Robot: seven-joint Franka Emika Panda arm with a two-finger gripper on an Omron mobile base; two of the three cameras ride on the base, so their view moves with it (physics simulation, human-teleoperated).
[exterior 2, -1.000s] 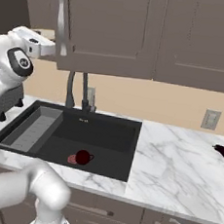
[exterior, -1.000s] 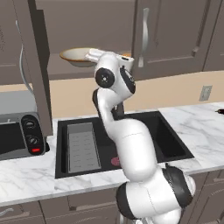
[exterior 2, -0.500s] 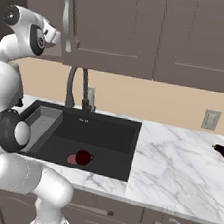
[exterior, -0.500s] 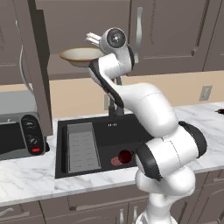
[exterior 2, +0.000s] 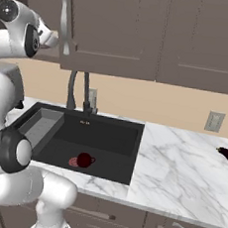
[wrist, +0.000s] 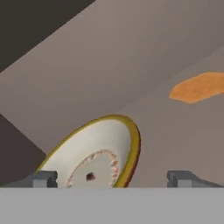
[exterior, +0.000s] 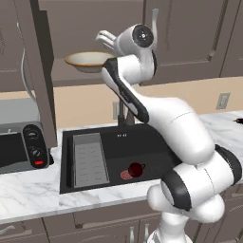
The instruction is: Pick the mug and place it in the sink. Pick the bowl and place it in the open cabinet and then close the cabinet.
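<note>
Two finger tips of the gripper (wrist: 112, 178) stand wide apart with nothing between them, facing into the cabinet (exterior: 85, 28). The bowl (wrist: 97, 158) sits on the cabinet's brown shelf (exterior: 95, 78) just ahead of the tips, free of them; an orange patch (wrist: 197, 86) lies farther along the shelf. The cabinet door (exterior: 40, 71) stands swung out at the shelf's left end. Below, the mug (exterior: 136, 169) rests on the floor of the sink (exterior: 156, 142) beside the red drain (exterior: 126, 174), near the front wall. A ribbed tray insert (exterior: 88, 159) occupies the sink's left side.
</note>
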